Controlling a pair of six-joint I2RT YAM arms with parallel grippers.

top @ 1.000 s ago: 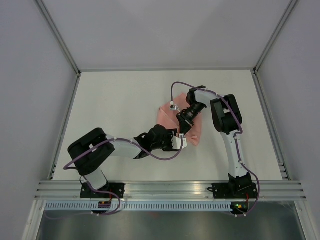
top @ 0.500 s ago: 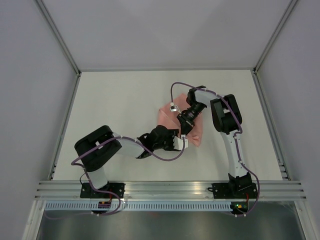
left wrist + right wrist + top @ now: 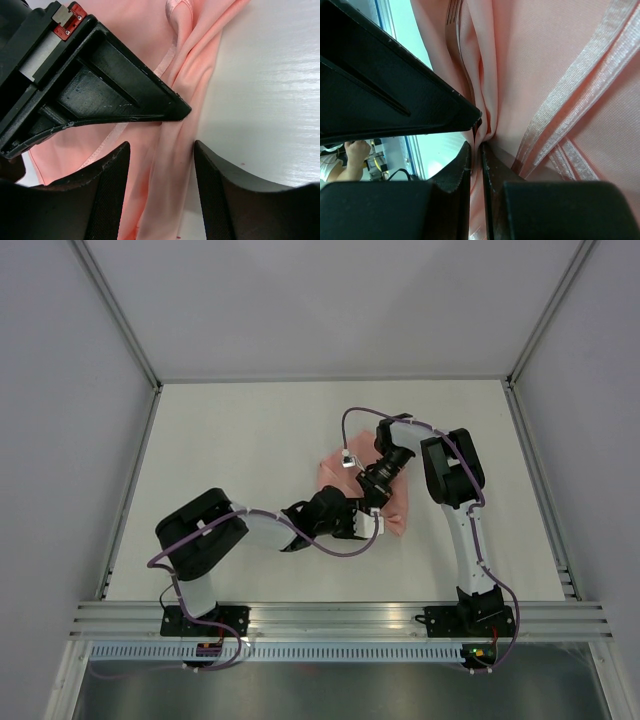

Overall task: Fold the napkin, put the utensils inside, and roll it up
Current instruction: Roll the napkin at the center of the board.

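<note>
The white counter carries the napkin, which lies bunched right of its middle, under both wrists. The right gripper is nearly closed, pinching a raised fold of the pink cloth between its fingertips. The left gripper stands open at the napkin's near edge, its two fingers straddling the same ridge of cloth without clamping it. The right gripper's black finger reaches in just above that gap. Bare counter lies directly to the right of the fold.
</note>
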